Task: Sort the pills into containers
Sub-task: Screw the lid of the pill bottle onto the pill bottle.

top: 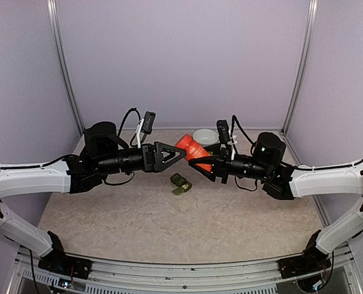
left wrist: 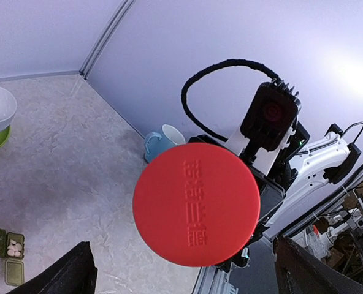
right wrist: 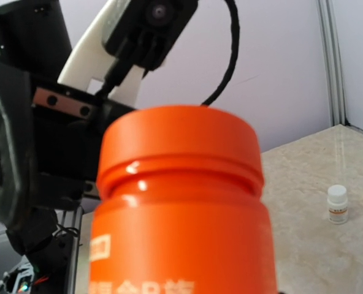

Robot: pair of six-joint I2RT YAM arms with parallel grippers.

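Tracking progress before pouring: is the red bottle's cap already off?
No, the cap sits closed on the red bottle in the right wrist view.

bottle (top: 192,151): bright orange-red, pale print low on its side
bottle lid (left wrist: 197,204): flat red, raised characters in the same red
containers (top: 181,184): dark green
pills (left wrist: 13,248): pale, whitish
bowl (top: 205,136): white, lime green beneath
mug (left wrist: 164,141): light blue
small bottle (right wrist: 337,204): white
tabletop (top: 169,226): beige, faintly marbled
walls (top: 181,61): pale lilac
arms (top: 28,177): white shells, black joints
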